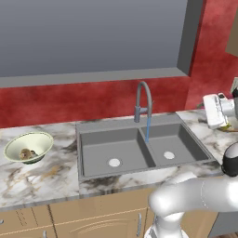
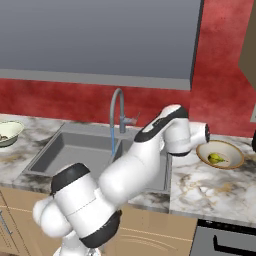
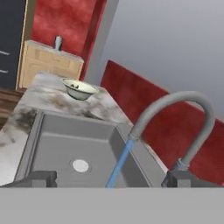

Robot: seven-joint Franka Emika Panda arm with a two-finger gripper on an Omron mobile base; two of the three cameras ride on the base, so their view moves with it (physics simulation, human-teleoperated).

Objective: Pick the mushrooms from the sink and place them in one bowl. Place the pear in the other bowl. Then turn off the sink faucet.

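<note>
- My fingers (image 3: pixel 109 178) stand spread wide and pinch nothing; their two dark tips frame the faucet (image 1: pixel 143 103) from the right side of the sink (image 1: pixel 93 160).
- Water (image 3: pixel 119 162) runs from the spout into the right basin; as I judge it, shutting it off is the step left.
- The mushrooms (image 1: pixel 27 154) lie in the green-white bowl (image 1: pixel 29 147) near the left end of the surface (image 1: pixel 42 181); the pear (image 2: pixel 215 158) lies in the tan-rimmed bowl (image 2: pixel 220 154) on the right stretch, just beside my wrist.
- Risk: a careless swing of the wrist could knock the tan-rimmed bowl and spill the pear.
- Risk: the small side handle (image 2: pixel 132 120) sits low on the faucet; I could slip past it or strike the arched neck.
- Risk: a push the wrong way would leave the water running.
</note>
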